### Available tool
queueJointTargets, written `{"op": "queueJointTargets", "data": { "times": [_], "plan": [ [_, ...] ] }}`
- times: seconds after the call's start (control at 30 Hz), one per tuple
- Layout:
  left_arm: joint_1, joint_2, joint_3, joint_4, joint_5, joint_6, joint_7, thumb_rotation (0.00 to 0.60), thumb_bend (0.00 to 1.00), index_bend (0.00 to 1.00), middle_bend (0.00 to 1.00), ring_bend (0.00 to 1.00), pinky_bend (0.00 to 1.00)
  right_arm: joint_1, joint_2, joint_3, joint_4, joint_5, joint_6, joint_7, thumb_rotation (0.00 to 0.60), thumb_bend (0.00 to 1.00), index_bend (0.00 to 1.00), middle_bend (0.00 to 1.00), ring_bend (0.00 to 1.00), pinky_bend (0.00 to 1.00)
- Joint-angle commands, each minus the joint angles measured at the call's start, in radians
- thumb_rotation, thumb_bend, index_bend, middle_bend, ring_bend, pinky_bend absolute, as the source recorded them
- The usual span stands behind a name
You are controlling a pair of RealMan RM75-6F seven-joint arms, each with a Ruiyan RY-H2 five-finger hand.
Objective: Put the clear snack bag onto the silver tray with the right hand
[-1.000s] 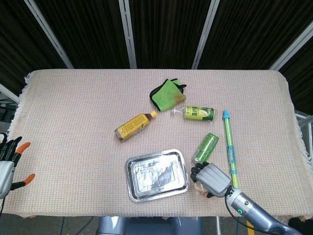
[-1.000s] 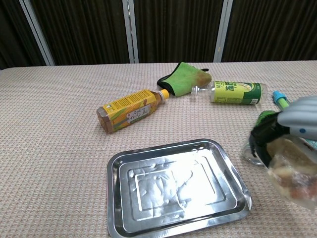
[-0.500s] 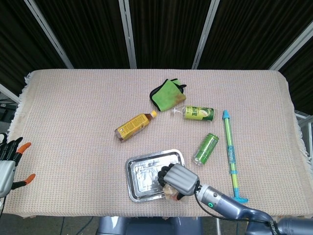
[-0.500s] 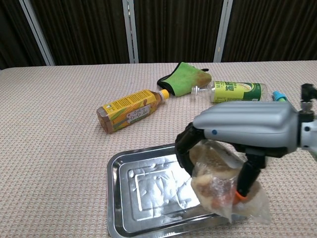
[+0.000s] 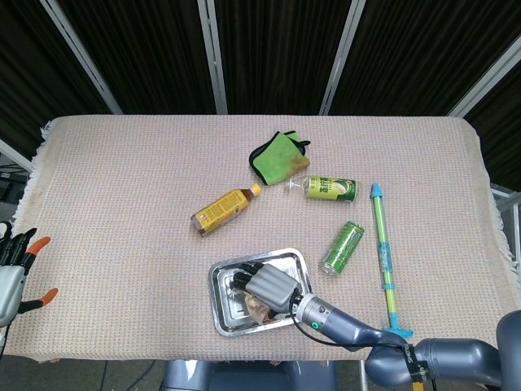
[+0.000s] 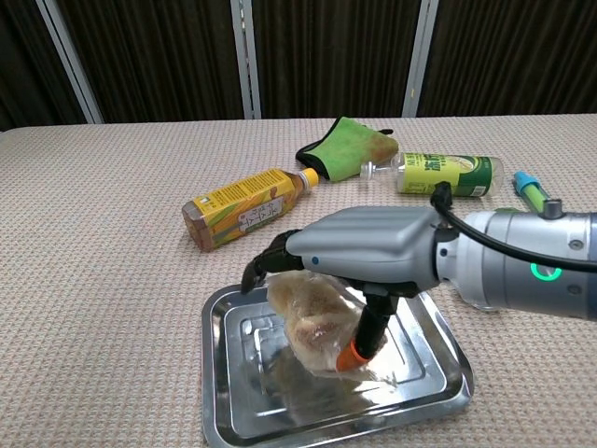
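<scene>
Clear plastic, crumpled, that's the snack bag [image 6: 317, 322], gripped in the right hand [image 6: 359, 257] and hanging over the middle of the silver tray [image 6: 431, 322]; fingers curl around its top, thumb with the orange tip pressed against its lower side. Whether the bag's bottom is touching the tray floor or just above it, cannot tell from the chest view; the head view shows the right hand [image 5: 269, 287] covering most of the bag over the silver tray [image 5: 221, 273]. Step in hand looks like the placing step, carry done, release not yet done. Next move, by my read: lower a touch if needed, spread the fingers, let the bag settle inside the rim, lift away without dragging it out. Compared with half a second earlier, the hand has shifted from the tray's near right corner to its centre, and the bag sits lower and fully over the tray. One second back it was off to the right near the green can [image 5: 342, 247]. Left hand [image 5: 15, 273] stays parked at the table's left edge, fingers apart, holding nothing.
</scene>
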State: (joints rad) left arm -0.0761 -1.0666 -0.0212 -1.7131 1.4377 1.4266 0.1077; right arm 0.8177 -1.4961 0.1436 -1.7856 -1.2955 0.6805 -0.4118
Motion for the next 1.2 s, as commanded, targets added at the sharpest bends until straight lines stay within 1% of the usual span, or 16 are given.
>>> {"op": "queueJointTargets", "data": {
  "times": [0.03,0.2,0.3,0.4,0.47,0.57,0.7,0.8,0.87,0.9,1.0,1.1,1.2],
  "plan": [
    [0.002,0.001,0.001,0.000,-0.005,-0.001,-0.002,0.600,0.17,0.14,0.00,0.00,0.00,0.012,-0.006,0.005,-0.006,0.062,0.037,-0.069,0.600,0.01,0.00,0.00,0.00,0.00],
    [0.004,0.005,-0.001,-0.005,-0.005,0.006,0.000,0.600,0.17,0.14,0.00,0.00,0.00,-0.013,0.051,-0.002,-0.071,0.098,0.105,-0.104,0.600,0.00,0.00,0.00,0.00,0.00],
    [0.004,0.007,-0.002,-0.011,0.002,0.012,0.003,0.600,0.17,0.14,0.00,0.00,0.00,-0.047,0.123,-0.013,-0.120,0.085,0.168,-0.119,0.600,0.00,0.01,0.01,0.00,0.06],
    [0.002,0.007,-0.003,-0.017,0.001,0.010,0.008,0.600,0.17,0.14,0.00,0.00,0.00,-0.106,0.199,-0.027,-0.156,0.048,0.269,-0.115,0.600,0.01,0.11,0.07,0.00,0.13],
    [0.000,0.008,-0.004,-0.021,0.001,0.010,0.012,0.600,0.17,0.14,0.00,0.00,0.00,-0.150,0.245,-0.036,-0.162,0.027,0.334,-0.094,0.600,0.05,0.16,0.10,0.02,0.15],
    [-0.004,0.007,-0.007,-0.028,0.001,0.008,0.019,0.600,0.17,0.14,0.00,0.00,0.00,-0.211,0.294,-0.049,-0.149,0.010,0.413,-0.044,0.600,0.11,0.19,0.12,0.03,0.15],
    [-0.008,0.002,-0.011,-0.037,-0.003,0.006,0.032,0.600,0.17,0.14,0.00,0.00,0.00,-0.299,0.331,-0.071,-0.083,-0.019,0.535,0.004,0.600,0.11,0.18,0.12,0.03,0.15],
    [-0.010,-0.001,-0.013,-0.045,-0.003,0.009,0.043,0.600,0.17,0.14,0.00,0.00,0.00,-0.364,0.331,-0.089,-0.033,-0.055,0.631,0.031,0.600,0.11,0.18,0.12,0.02,0.14],
    [-0.009,-0.004,-0.015,-0.051,-0.003,0.015,0.049,0.600,0.17,0.13,0.00,0.00,0.00,-0.409,0.330,-0.105,-0.006,-0.070,0.689,0.050,0.600,0.11,0.15,0.09,0.00,0.11],
    [-0.007,-0.005,-0.016,-0.054,-0.002,0.021,0.052,0.600,0.17,0.13,0.00,0.00,0.00,-0.434,0.332,-0.115,0.006,-0.080,0.717,0.061,0.600,0.11,0.13,0.07,0.00,0.08],
    [-0.001,-0.008,-0.018,-0.061,0.004,0.040,0.063,0.600,0.17,0.13,0.00,0.00,0.00,-0.487,0.341,-0.138,0.024,-0.098,0.772,0.087,0.600,0.11,0.08,0.01,0.00,0.01],
    [0.007,-0.014,-0.016,-0.071,0.012,0.060,0.071,0.600,0.17,0.13,0.00,0.00,0.00,-0.543,0.343,-0.158,0.038,-0.107,0.827,0.119,0.600,0.11,0.04,0.00,0.00,0.00],
    [0.011,-0.017,-0.007,-0.080,0.023,0.063,0.080,0.600,0.17,0.13,0.00,0.00,0.00,-0.593,0.330,-0.170,0.056,-0.121,0.879,0.153,0.600,0.11,0.04,0.00,0.00,0.00]
  ]
}}
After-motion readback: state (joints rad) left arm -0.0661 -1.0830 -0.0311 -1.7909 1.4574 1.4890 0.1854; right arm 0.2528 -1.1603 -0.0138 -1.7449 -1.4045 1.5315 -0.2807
